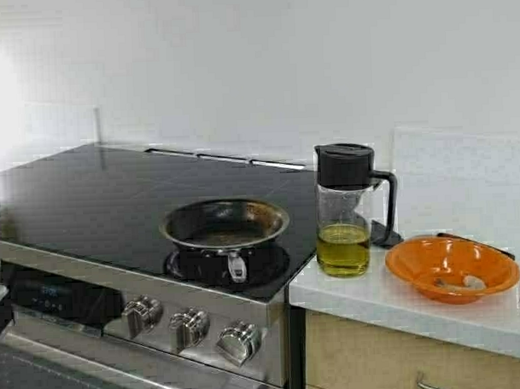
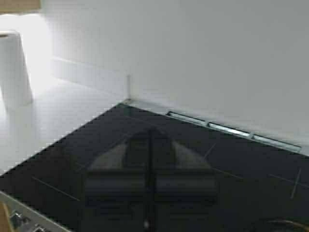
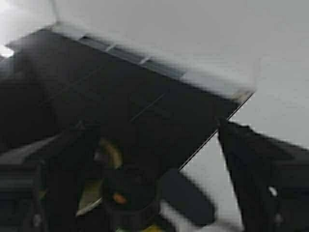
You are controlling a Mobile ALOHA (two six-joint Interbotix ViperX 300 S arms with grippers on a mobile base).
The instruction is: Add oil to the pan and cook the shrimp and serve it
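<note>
1. At the far left, in the left wrist view, you are looking at a white paper-towel roll (image 2: 14, 67) standing on a pale counter (image 2: 58, 121) beside the black glass cooktop (image 1: 89, 192).
2. Your left gripper (image 2: 149, 183) is hanging over that cooktop with its two dark fingers pressed together, only a thin seam showing between them, and nothing is sitting in them.
3. Moving right, the round shallow steel frying pan (image 1: 224, 223) with the dark browned inside is sitting on the front burner, its short metal handle pointing toward the stove's front edge, above the row of silver knobs (image 1: 189, 327).
4. Just right of the pan, on the corner of the white countertop (image 1: 366, 297), the tall clear glass jug (image 1: 344, 209) with the black lid and black side handle is standing upright; the yellow-green oil (image 1: 342, 248) is filling roughly its lower half.
5. Your right gripper (image 3: 145, 159) is high up to the right of the jug, its fingers spread wide apart and touching nothing.
6. Near the jug's right, the orange plastic bowl (image 1: 450, 265) is resting on the same countertop, and the small pale whitish-grey curled shrimp (image 1: 464, 282) is lying inside it near the front wall.
</note>
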